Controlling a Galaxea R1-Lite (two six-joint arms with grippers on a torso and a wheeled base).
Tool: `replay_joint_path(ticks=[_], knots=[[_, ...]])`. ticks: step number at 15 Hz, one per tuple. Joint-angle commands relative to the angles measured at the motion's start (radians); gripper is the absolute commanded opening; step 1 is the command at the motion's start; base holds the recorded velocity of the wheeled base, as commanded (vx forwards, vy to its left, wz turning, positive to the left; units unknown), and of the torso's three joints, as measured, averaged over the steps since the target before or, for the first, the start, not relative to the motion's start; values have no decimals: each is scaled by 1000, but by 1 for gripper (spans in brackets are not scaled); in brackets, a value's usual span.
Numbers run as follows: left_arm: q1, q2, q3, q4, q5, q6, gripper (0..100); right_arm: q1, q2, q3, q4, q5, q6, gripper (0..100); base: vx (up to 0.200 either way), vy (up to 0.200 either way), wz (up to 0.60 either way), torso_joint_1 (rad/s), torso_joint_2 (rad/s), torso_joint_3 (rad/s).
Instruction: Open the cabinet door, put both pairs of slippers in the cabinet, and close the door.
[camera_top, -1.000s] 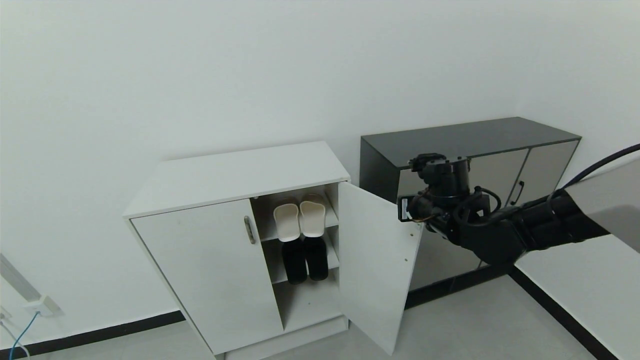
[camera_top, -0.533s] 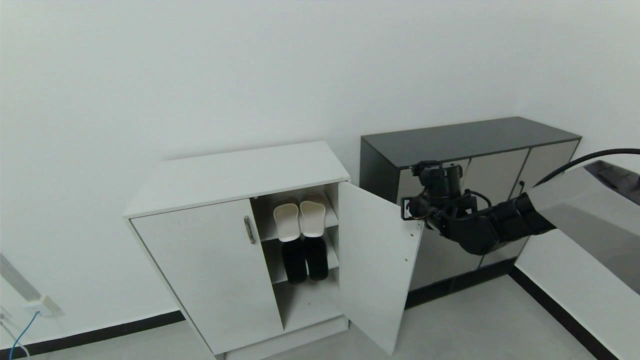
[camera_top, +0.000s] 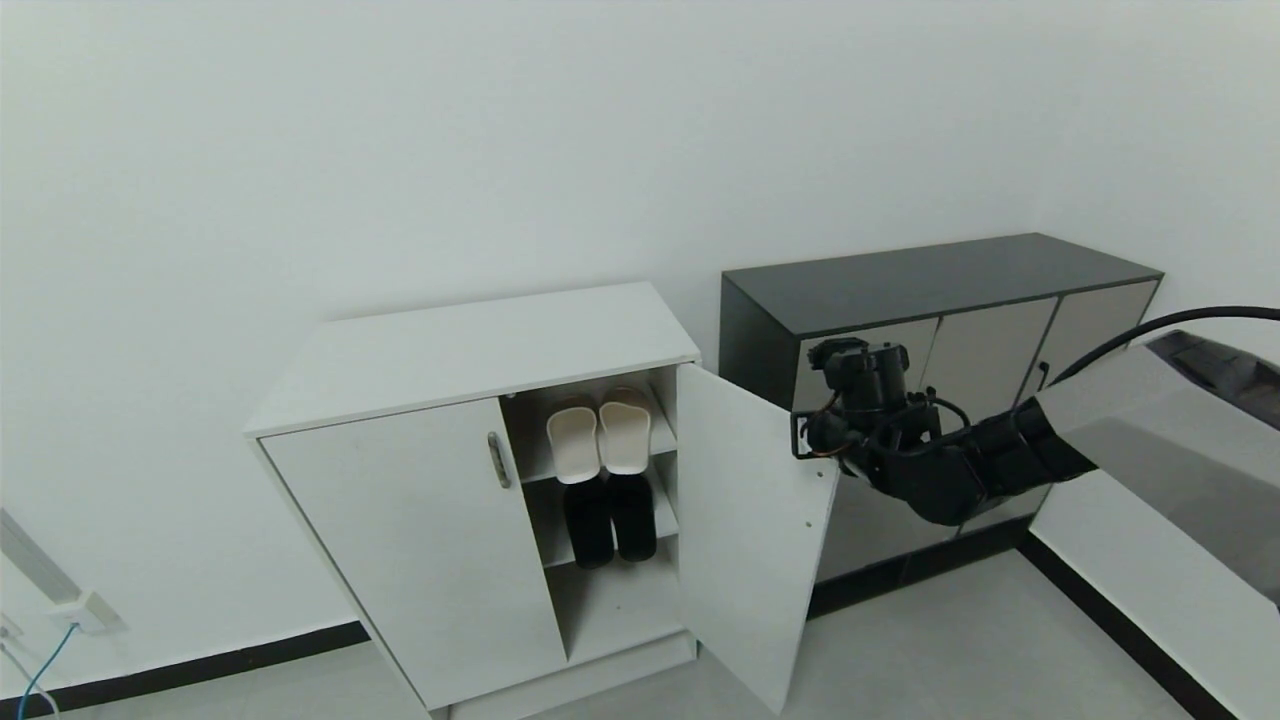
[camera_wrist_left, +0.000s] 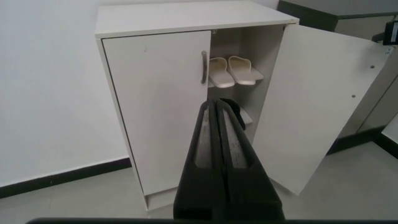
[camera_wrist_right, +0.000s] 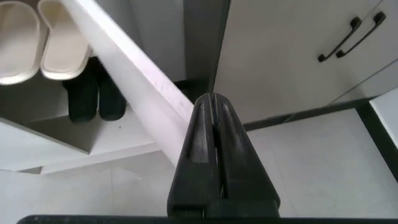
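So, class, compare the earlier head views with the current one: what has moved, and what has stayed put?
The right gripper, shut, has slid lower and leftward at the outer edge of the open door, and that edge has swung slightly toward closing. Nothing was grasped or released. The white slippers, the black slippers and the left door stayed put.

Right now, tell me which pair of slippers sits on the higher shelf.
The white pair; the black pair sits one level lower, directly beneath it.
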Motion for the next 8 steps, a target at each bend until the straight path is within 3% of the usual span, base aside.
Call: replay_joint_path(ticks=[1,5,8], knots=[[1,1,0,0,1,0,0,49,-61,54,1,1,0,0,0,0,0,0,0,0],[1,1,0,-2,1,0,0,175,-151,161,-2,1,18,0,0,0,0,0,0,0],[1,1,0,0,1,0,0,204,-196,195,-4,1,23,0,0,0,0,0,0,0]])
